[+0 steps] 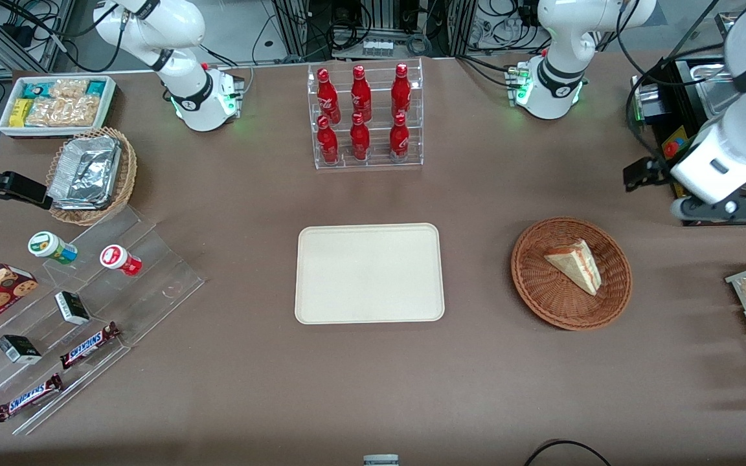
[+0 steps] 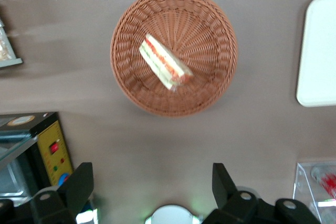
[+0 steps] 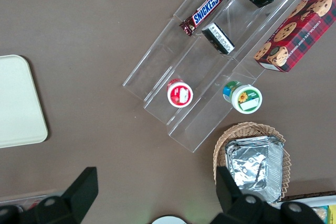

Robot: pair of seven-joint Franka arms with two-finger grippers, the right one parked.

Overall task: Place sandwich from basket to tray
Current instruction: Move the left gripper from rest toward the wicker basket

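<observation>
Sandwich (image 1: 575, 264) lies in basket (image 1: 535, 285); tray (image 1: 369, 314) bare. Gripper (image 2: 152, 184) hangs above the table (apparently high), fingers (image 2: 80, 186) spread apart.

A robotics lab, dressed as a snack counter, is shown: two arm bases (image 1: 208, 103) are bolted to a brown-covered table (image 1: 373, 388), with cables and aluminium framing (image 1: 373, 26) at its edge. Red bottles (image 1: 361, 113) and Snickers bars (image 1: 88, 346) are displayed in acrylic racks.
</observation>
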